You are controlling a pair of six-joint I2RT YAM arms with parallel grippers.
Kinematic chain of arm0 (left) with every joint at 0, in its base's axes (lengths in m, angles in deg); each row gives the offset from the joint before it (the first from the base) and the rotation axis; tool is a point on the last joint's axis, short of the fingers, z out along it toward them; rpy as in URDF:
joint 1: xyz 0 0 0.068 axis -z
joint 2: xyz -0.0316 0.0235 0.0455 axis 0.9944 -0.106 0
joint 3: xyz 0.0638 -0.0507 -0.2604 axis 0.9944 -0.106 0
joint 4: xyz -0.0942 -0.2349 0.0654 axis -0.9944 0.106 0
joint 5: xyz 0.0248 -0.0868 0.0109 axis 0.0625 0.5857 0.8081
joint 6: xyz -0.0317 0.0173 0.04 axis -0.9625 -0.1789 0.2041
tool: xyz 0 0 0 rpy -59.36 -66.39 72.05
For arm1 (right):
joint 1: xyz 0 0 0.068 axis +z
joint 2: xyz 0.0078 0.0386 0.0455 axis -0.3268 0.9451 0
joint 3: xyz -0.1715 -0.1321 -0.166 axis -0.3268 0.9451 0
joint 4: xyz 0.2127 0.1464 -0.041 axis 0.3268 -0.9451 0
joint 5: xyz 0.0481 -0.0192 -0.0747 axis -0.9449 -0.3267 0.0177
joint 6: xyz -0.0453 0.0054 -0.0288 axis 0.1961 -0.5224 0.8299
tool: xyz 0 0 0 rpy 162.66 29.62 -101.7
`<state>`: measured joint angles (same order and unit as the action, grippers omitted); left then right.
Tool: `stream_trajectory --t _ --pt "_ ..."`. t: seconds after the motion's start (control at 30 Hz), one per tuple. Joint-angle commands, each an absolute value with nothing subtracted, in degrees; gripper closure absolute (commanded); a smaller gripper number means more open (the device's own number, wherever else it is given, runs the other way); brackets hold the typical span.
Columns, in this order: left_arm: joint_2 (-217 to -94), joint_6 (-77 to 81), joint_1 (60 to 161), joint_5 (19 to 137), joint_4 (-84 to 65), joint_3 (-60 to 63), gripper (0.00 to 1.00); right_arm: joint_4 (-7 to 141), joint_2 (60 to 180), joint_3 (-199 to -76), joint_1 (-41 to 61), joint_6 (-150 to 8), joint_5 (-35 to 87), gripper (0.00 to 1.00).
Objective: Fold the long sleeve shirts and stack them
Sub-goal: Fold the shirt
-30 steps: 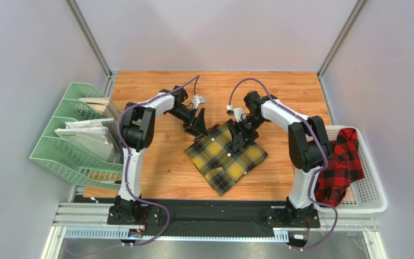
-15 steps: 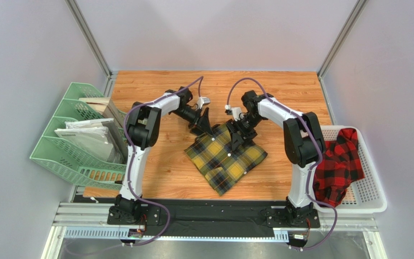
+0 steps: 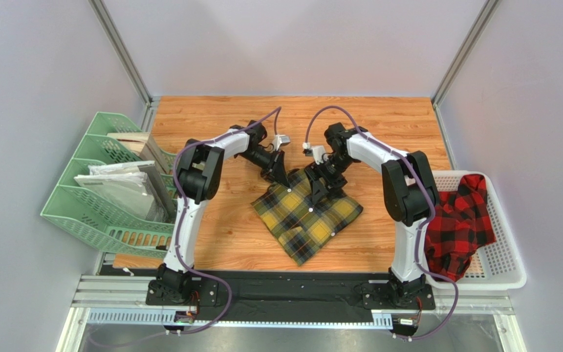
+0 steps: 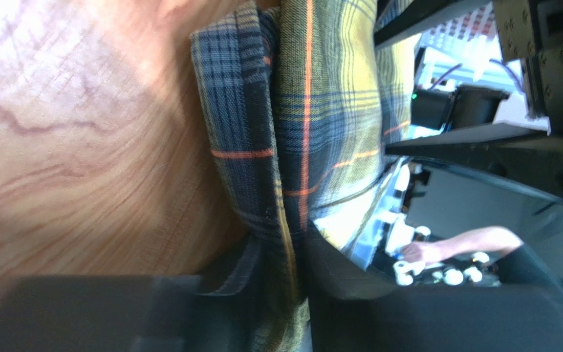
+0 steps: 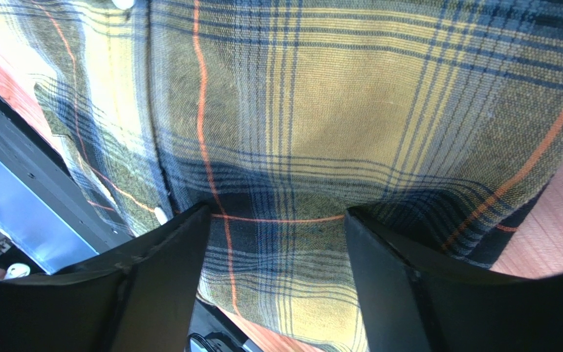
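Note:
The yellow-and-black checked shirt (image 3: 306, 216) lies partly folded, as a rough diamond, on the wooden table's middle. My left gripper (image 3: 281, 178) is at its far left edge. In the left wrist view this gripper (image 4: 292, 279) is shut on a fold of the yellow shirt (image 4: 314, 110), with cloth pinched between the dark fingers. My right gripper (image 3: 317, 192) rests on the shirt's far part. It stands open (image 5: 277, 249), its fingers straddling yellow plaid cloth (image 5: 321, 110) without pinching it. The red-and-black checked shirt (image 3: 462, 224) hangs crumpled over the basket at the right.
A white perforated basket (image 3: 508, 257) stands at the table's right edge under the red shirt. A green rack of trays (image 3: 108, 191) with papers stands at the left. Bare wooden tabletop (image 3: 226, 227) lies around the yellow shirt.
My left gripper has slid right onto the yellow shirt's far left edge and shut on the cloth. The right gripper has shifted slightly left and stays open.

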<state>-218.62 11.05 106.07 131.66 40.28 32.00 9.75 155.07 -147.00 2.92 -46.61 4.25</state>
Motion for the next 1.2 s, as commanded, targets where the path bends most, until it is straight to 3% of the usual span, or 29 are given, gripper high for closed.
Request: stream_trajectory --t 0.0,0.07,0.33,0.5,0.83,1.03,1.17 --pt "-218.9 11.4 106.0 133.7 40.5 35.4 0.9 12.6 152.7 -147.5 3.3 -48.1 3.8 0.23" --pt "-217.2 13.4 105.3 132.8 43.4 36.7 1.0 12.4 150.1 -146.7 2.2 -49.5 3.1 0.2" --pt "-214.0 31.9 104.4 109.0 69.1 61.7 1.0 12.8 140.6 -141.5 -6.1 -54.1 -2.2 0.14" --pt "-212.9 41.6 105.3 92.4 74.7 78.0 1.0 12.9 136.8 -138.5 -11.0 -54.2 -4.2 0.13" --pt "-194.8 63.1 116.4 71.3 53.4 56.1 1.0 13.0 135.5 -135.6 -15.6 -54.7 -6.1 0.13" --pt "-194.6 57.4 122.5 72.3 54.3 50.0 1.0 12.3 133.8 -133.9 -17.0 -54.0 -6.0 0.13" --pt "-189.8 49.9 128.1 77.2 54.2 35.6 1.0 10.5 132.6 -133.4 -18.5 -52.5 -6.3 0.13"
